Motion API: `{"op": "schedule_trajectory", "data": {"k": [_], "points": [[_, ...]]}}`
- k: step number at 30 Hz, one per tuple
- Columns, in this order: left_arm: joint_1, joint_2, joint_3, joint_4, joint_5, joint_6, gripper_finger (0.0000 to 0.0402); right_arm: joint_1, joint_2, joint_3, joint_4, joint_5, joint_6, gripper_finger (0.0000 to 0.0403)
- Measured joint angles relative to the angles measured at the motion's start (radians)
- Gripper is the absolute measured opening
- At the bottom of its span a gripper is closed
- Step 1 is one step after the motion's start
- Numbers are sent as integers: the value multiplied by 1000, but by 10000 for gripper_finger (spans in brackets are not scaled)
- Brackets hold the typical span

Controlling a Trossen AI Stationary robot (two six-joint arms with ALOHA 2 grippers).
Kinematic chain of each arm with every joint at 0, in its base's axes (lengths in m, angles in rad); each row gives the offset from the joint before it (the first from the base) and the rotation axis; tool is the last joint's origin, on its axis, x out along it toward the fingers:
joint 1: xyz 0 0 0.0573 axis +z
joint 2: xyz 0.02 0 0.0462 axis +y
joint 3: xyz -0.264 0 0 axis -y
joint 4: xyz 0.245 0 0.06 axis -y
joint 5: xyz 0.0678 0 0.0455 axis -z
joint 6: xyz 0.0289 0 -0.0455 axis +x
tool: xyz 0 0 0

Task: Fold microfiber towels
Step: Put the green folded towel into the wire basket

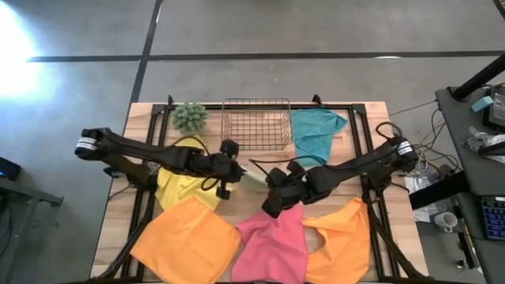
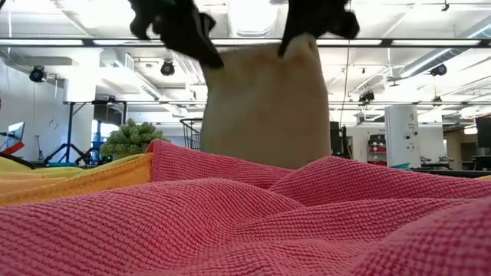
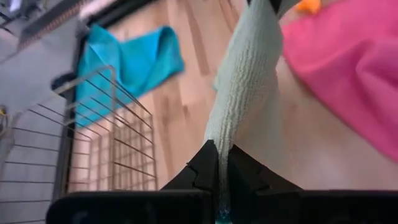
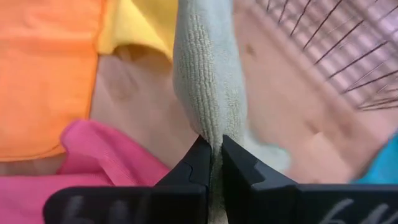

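While the sage green towel (image 1: 254, 177) hangs stretched between the two arms at the middle of the high view, the left claw (image 3: 219, 163) is clenched on one of its edges and the right claw (image 4: 212, 155) is clenched on another, each pair of fingers pinched tight with the cloth running up between them. In the low view the towel (image 2: 265, 100) drapes as a flat panel from both claws near the top of the frame, its lower part hidden behind the pink towel (image 2: 253, 222). Outward from there, the pink towel sits at the bottom centre of the high view, with orange towels (image 1: 185, 241) at lower left and lower right, a yellow towel (image 1: 180, 188) left of centre, the teal towel (image 1: 316, 132) at upper right, beside the wire basket (image 1: 255, 125), and a plant ball (image 1: 190, 117) at upper left. My worry is that the hanging hem could drag over the pink towel when lowered and bunch, or one thin pinch could slip and spoil the fold
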Motion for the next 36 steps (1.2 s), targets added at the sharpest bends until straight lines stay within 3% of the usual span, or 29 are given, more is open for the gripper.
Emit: {"op": "schedule_trajectory", "data": {"k": [15,22,28,36], "points": [[0,-57,263,-229,-12,-13,1,-72,-1,331,-223,114,-230,11],[3,-55,355,-236,-169,-2,1,-127,-1,481,-270,135,-383,11],[50,-53,387,-223,-302,76,1,-201,-1,519,-264,136,-504,11],[227,-39,384,-215,-306,84,1,-372,2,468,-192,106,-680,11]]}}
